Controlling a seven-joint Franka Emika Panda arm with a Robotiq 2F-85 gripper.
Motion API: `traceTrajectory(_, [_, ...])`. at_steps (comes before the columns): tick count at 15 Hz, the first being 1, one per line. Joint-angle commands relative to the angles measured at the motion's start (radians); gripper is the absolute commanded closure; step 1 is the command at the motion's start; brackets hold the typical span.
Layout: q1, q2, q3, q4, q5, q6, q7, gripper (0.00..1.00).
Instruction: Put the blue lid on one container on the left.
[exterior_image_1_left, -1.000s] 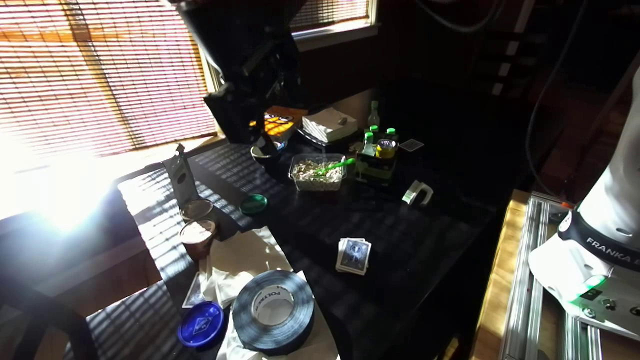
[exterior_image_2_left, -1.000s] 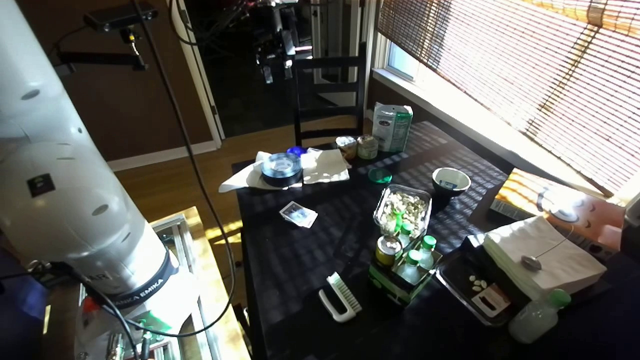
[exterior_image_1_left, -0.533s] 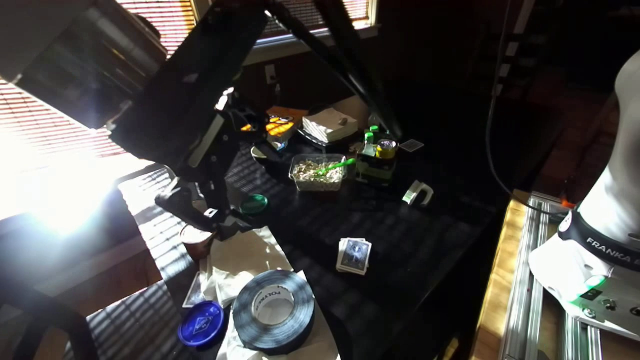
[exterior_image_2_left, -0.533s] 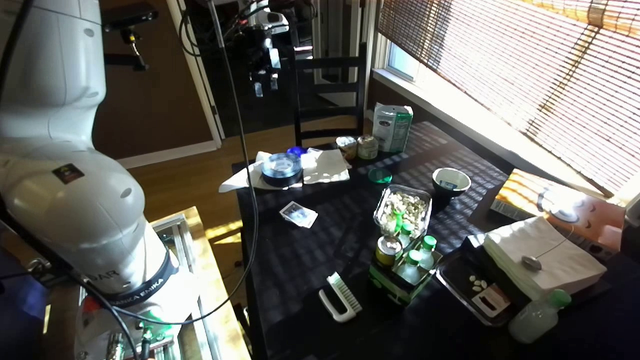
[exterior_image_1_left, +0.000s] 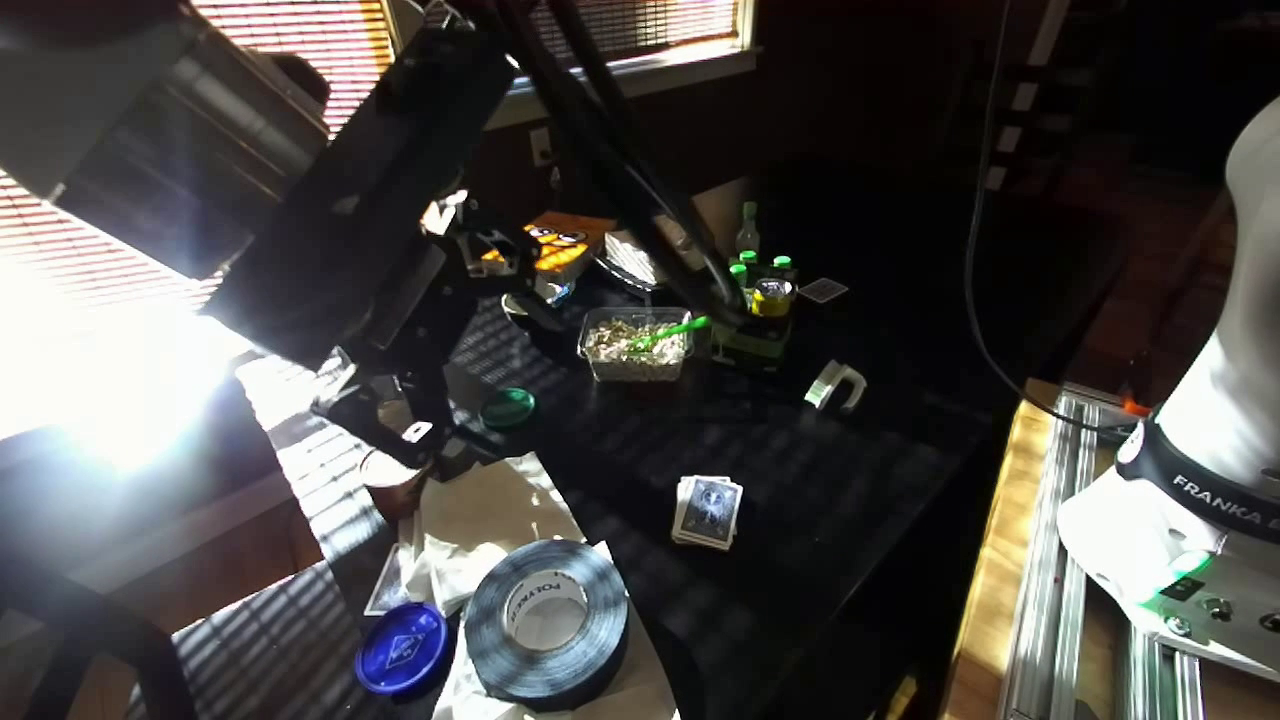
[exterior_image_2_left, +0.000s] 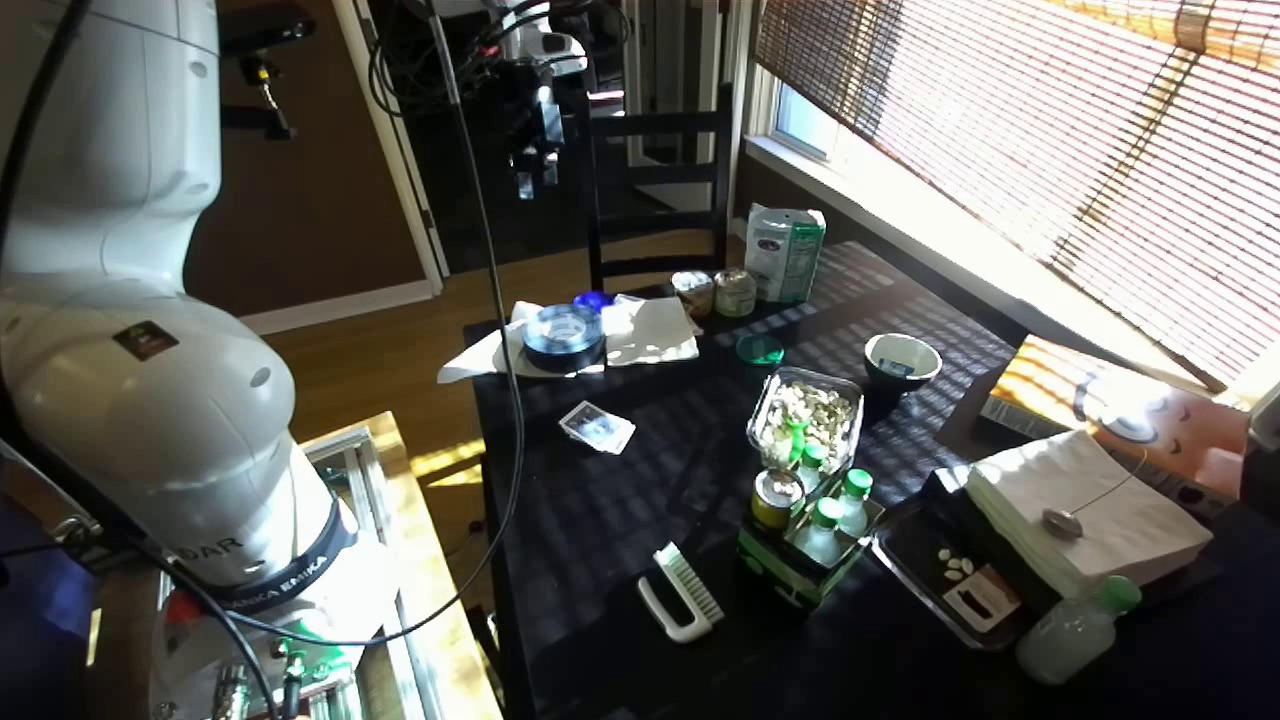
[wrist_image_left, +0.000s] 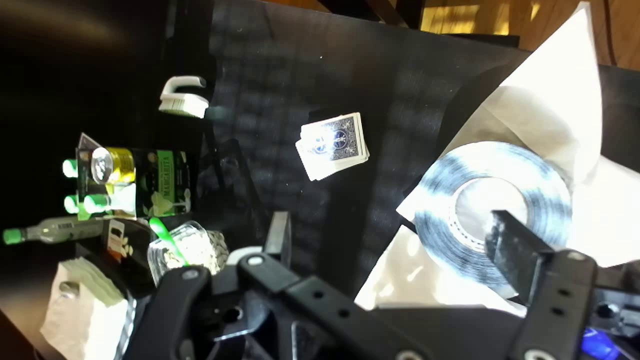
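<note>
The blue lid (exterior_image_1_left: 402, 650) lies on the dark table, beside the tape roll, in both exterior views (exterior_image_2_left: 593, 301). A blue bit of it shows at the lower right edge of the wrist view (wrist_image_left: 599, 344). Two short round containers stand side by side: a brownish one (exterior_image_2_left: 692, 292) and a paler one (exterior_image_2_left: 735, 293). In an exterior view the brownish container (exterior_image_1_left: 395, 492) is partly covered by my gripper (exterior_image_1_left: 430, 450), and the paler one is mostly hidden. My gripper is open and empty, pointing down above the table, also in the wrist view (wrist_image_left: 390, 230).
A tape roll (exterior_image_1_left: 547, 622) lies on white paper. A green lid (exterior_image_2_left: 760, 350), a tub of food (exterior_image_2_left: 808, 415), a bowl (exterior_image_2_left: 902, 362), a card deck (exterior_image_2_left: 598, 428), a brush (exterior_image_2_left: 682, 597) and a bottle carrier (exterior_image_2_left: 800, 550) stand around. A bag (exterior_image_2_left: 785, 255) stands behind the containers.
My gripper has come down and towards the containers and paper, most of it in the first half second, with only a slight shift since. The lid and containers have not moved.
</note>
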Motion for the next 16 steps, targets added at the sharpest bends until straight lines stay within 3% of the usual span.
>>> traceTrajectory(1, [0.066,0.123,-0.054,0.104,0.047,-0.023,0.184,0.0])
traceTrajectory(5, [0.138,0.243,-0.091,0.239,0.037,-0.021,0.265,0.0])
traceTrajectory(10, [0.291,0.412,-0.146,0.471,0.008,-0.081,0.322,0.0])
traceTrajectory(16, [0.434,0.611,-0.199,0.729,-0.081,-0.286,0.273,0.0])
